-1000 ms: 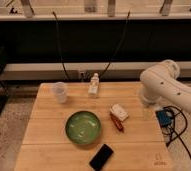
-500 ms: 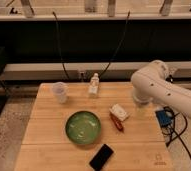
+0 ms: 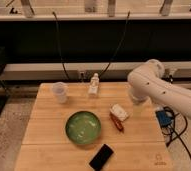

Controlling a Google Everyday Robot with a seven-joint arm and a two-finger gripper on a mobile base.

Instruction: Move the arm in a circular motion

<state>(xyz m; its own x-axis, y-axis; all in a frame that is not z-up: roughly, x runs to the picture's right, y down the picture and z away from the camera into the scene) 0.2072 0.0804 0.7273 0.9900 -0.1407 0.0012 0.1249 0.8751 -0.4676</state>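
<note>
The arm (image 3: 161, 90) is large, glossy and white, with small dark dots. It reaches in from the right edge over the right side of the wooden table (image 3: 49, 135). Its bulbous joint (image 3: 151, 72) sits above the table's back right part. A short segment (image 3: 136, 96) turns down from the joint toward the tabletop, just right of the small white packet (image 3: 120, 112). My gripper is hidden behind this last segment and does not show.
On the table are a green bowl (image 3: 83, 129), a clear plastic cup (image 3: 60, 92), a small white bottle (image 3: 93, 85), a red-brown snack bar (image 3: 116, 121) and a black phone (image 3: 101, 157) at the front edge. Two black cables (image 3: 59, 45) hang behind. A blue device (image 3: 163, 119) sits at the right edge.
The arm has swung to the left over the table's right side since a second ago and has hardly moved in the last half second. The tabletop items have not moved.
</note>
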